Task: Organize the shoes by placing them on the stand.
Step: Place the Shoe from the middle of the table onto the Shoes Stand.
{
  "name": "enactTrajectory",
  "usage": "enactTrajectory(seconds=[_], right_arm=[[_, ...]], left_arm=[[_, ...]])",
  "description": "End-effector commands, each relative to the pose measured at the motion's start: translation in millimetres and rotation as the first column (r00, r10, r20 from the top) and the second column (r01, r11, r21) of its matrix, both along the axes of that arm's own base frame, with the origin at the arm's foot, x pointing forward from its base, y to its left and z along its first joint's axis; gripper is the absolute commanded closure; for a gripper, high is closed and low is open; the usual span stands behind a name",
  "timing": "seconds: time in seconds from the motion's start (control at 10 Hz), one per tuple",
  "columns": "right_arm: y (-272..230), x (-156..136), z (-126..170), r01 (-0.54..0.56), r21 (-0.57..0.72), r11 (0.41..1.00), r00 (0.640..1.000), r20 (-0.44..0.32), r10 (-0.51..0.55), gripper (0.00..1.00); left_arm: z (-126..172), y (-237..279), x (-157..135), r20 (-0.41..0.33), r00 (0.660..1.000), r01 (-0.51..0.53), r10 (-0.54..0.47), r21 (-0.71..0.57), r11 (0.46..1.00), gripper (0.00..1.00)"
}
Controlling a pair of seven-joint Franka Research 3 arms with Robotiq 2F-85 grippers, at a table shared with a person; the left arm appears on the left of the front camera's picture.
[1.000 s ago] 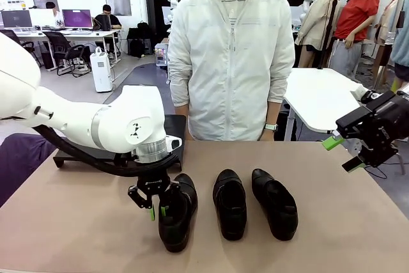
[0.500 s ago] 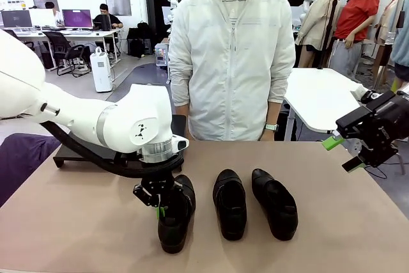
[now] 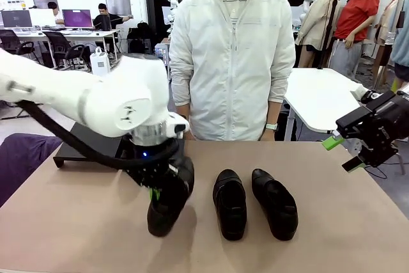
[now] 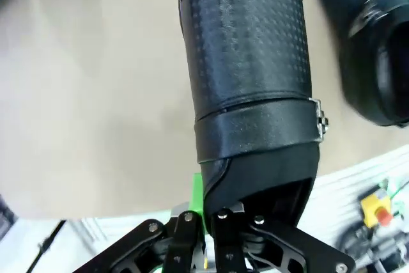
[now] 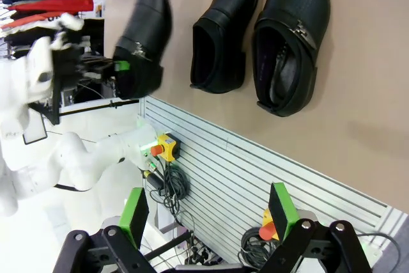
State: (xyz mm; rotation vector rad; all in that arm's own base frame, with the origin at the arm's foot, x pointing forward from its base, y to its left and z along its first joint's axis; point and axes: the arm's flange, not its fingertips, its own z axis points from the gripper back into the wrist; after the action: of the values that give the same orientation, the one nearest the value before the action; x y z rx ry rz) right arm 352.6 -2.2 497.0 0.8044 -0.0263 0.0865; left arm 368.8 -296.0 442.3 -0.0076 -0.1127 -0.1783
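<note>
My left gripper (image 3: 156,191) is shut on the heel rim of one black shoe (image 3: 167,204) and holds it off the table with its toe tilted up. In the left wrist view that shoe (image 4: 249,81) runs up from my gripper (image 4: 208,206), a green pad pressed on its heel edge. Two more shoes (image 3: 230,204) (image 3: 275,204) lie side by side on the table to the right. The black stand (image 3: 89,142) sits at the far left, partly behind my left arm. At the right edge, above the table, my right gripper (image 3: 342,153) hangs open and holds nothing.
A person in a white jacket (image 3: 230,62) stands at the table's far edge, hands down. The right wrist view looks down over my open right gripper (image 5: 208,215) at the held shoe (image 5: 144,36) and the other two (image 5: 223,30) (image 5: 291,36). Bare tabletop (image 3: 83,222) lies front left.
My left gripper closed on the left shoe's heel and raised it off the table, tipping the toe up. The right arm and the other two shoes have not moved.
</note>
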Motion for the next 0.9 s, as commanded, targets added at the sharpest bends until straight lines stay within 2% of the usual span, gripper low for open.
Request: enactTrajectory(seconds=[0.0, 0.1, 0.2, 0.3, 0.4, 0.8], right_arm=[[0, 1, 6, 0.009, 0.002, 1.0, 1.0, -0.014, -0.008, 0.0], [0, 1, 6, 0.009, 0.002, 1.0, 1.0, -0.014, -0.008, 0.0], [0, 1, 6, 0.009, 0.002, 1.0, 1.0, -0.014, -0.008, 0.0], [0, 1, 6, 0.009, 0.002, 1.0, 1.0, -0.014, -0.008, 0.0], [0, 1, 6, 0.009, 0.002, 1.0, 1.0, -0.014, -0.008, 0.0], [0, 1, 6, 0.009, 0.002, 1.0, 1.0, -0.014, -0.008, 0.0]], left_arm=[[18, 39, -41, 0.302, 0.953, 0.049, -0.02, -0.091, 0.995, 1.0], [23, 52, -47, 0.391, 0.92, 0.089, -0.025, -0.146, 0.985, 1.0], [27, 60, -43, 0.476, 0.877, 0.031, 0.068, -0.198, 0.98, 1.0], [28, 65, -29, 0.455, 0.884, -0.009, 0.105, -0.209, 0.978, 1.0], [45, 45, -44, 0.389, 0.92, 0.018, 0.041, -0.147, 0.989, 1.0], [45, 45, -44, 0.389, 0.92, 0.018, 0.041, -0.147, 0.989, 1.0]])
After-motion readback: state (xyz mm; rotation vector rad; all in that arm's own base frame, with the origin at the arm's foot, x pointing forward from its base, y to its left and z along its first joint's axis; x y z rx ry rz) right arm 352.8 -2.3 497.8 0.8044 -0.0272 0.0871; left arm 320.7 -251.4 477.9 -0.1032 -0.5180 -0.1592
